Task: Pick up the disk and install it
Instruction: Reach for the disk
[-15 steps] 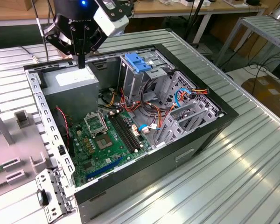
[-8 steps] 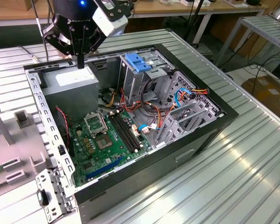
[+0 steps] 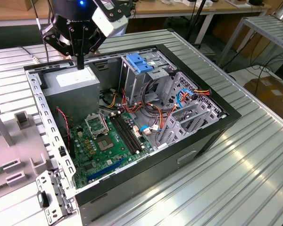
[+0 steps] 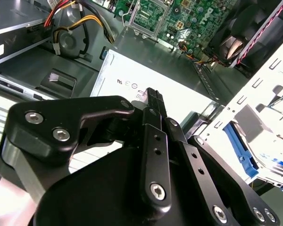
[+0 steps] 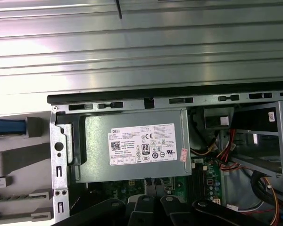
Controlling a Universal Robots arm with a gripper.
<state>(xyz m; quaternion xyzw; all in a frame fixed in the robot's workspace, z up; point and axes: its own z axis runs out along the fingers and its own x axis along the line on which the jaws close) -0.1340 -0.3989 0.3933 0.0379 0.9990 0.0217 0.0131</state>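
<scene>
Starting at the exterior view's left: a pale grey rack (image 3: pixel 9 141) on the ribbed metal table (image 3: pixel 236 179), just beside the open computer case (image 3: pixel 198 141). Resting in that rack, outside the case, the disk (image 5: pixel 7 127), seen edge-on as a bright blue strip in the first wrist view and again (image 4: pixel 238 148) in the second wrist view, well apart from the claw. Next along, tucked into the case's corner, a grey power supply box (image 3: pixel 70 89) with its white label facing up. Hanging right above that box, the claw (image 3: pixel 80 63), black fingers (image 4: pixel 153 101) pressed together and pinching nothing, tip pointed down at the label and close to it, contact impossible to judge. Further right and lower in the case, a green circuit board (image 3: pixel 104 146) carrying a metal-framed processor socket (image 3: pixel 94 125) and long black memory slots (image 3: pixel 126 134). Then a metal drive cage (image 3: pixel 146 82), topped by a ribbed blue latch (image 3: pixel 140 62). Draped beside and below the cage, bundles of orange, red and yellow wires (image 3: pixel 155 110), with thin blue cables (image 3: pixel 181 96) looping just past them. Last, at the exterior view's right, more of the ribbed table running alongside the case's dark outer wall.
</scene>
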